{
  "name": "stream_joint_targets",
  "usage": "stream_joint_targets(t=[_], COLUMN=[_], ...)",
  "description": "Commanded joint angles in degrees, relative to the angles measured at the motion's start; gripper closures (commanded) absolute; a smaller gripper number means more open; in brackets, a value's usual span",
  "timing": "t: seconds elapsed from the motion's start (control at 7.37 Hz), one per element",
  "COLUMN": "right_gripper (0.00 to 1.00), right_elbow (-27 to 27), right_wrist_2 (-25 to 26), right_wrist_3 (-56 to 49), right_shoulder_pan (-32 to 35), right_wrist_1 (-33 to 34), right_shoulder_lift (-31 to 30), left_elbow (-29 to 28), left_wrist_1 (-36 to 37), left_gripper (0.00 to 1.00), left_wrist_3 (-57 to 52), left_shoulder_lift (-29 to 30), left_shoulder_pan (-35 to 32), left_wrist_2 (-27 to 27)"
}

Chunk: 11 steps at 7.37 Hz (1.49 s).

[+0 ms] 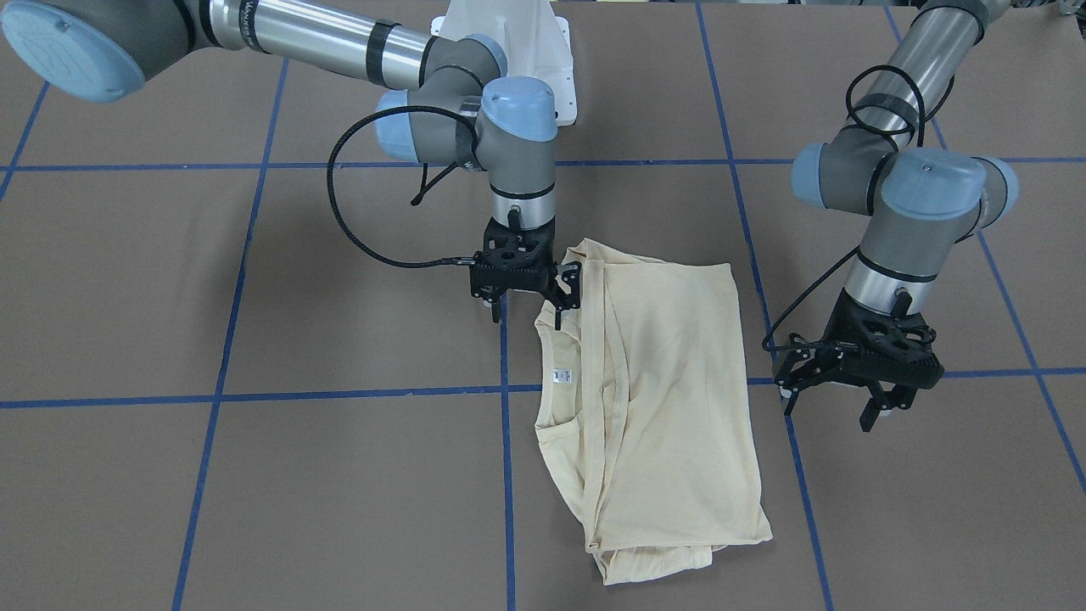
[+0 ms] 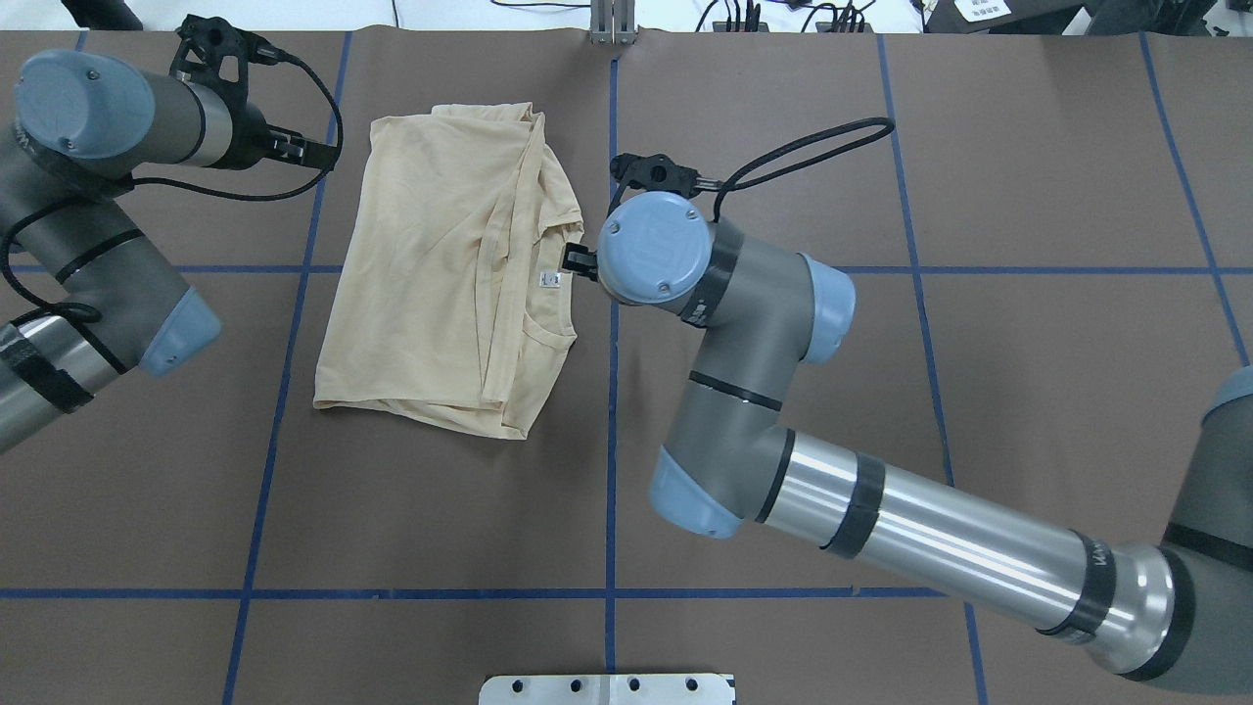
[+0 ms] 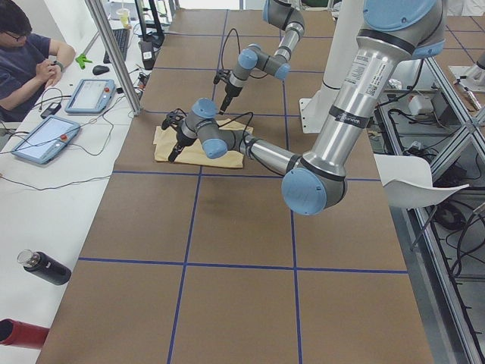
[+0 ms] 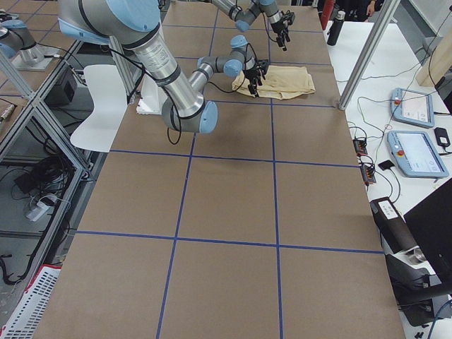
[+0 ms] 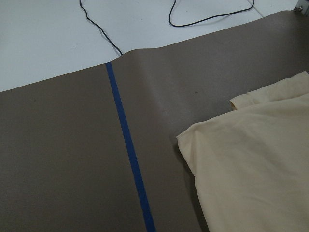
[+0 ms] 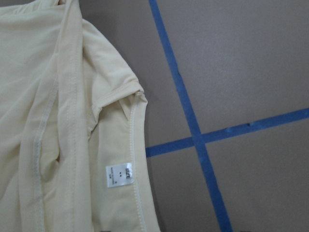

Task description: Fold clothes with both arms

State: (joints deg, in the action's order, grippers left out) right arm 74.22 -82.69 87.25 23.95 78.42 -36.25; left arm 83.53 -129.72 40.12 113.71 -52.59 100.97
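Note:
The clothes are one pale cream shirt [image 1: 670,399], folded into a rough rectangle on the brown table, neckline and small white tag [image 1: 562,376] facing up at one edge. The shirt [image 2: 431,284] lies left of the table's centre line in the overhead view. My right gripper [image 1: 526,316] hangs open just over the collar corner, nothing between its fingers; its wrist view looks down on the tag [image 6: 119,175]. On the shirt's opposite side my left gripper [image 1: 830,409] stands open beside the long edge, off the cloth. The left wrist view shows a shirt corner [image 5: 256,169].
Blue tape lines [image 1: 507,475] grid the brown table cover. The white pedestal base [image 1: 517,51] stands behind the shirt. A person [image 3: 26,61] sits at a side table with tablets [image 3: 45,140]; bottles [image 3: 45,267] lie there too. Cables [image 5: 212,14] run past the far edge.

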Motion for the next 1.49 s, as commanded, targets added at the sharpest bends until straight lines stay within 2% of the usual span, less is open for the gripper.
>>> stream_joint_targets(t=[0.0, 0.14, 1.09, 1.36], right_gripper=[0.68, 0.71, 0.70, 0.70], right_elbow=[-2.1, -2.3, -3.8, -6.1], right_wrist_2=[1.3, 1.3, 1.7, 1.7], right_wrist_3=[-0.2, -0.5, -2.6, -2.6], right_shoulder_pan=[-1.7, -1.7, -2.1, -2.2], right_wrist_1=[0.1, 0.1, 0.1, 0.1], right_shoulder_lift=[1.1, 1.1, 1.5, 3.2], left_elbow=[0.1, 0.0, -0.3, -0.3], left_wrist_1=[0.0, 0.0, 0.0, 0.0], left_gripper=[0.00, 0.00, 0.00, 0.00], left_wrist_3=[0.0, 0.0, 0.0, 0.0], left_shoulder_lift=[-0.2, -0.2, -0.3, -0.3], left_shoulder_pan=[0.1, 0.1, 0.1, 0.1], left_wrist_2=[0.0, 0.0, -0.1, -0.1])
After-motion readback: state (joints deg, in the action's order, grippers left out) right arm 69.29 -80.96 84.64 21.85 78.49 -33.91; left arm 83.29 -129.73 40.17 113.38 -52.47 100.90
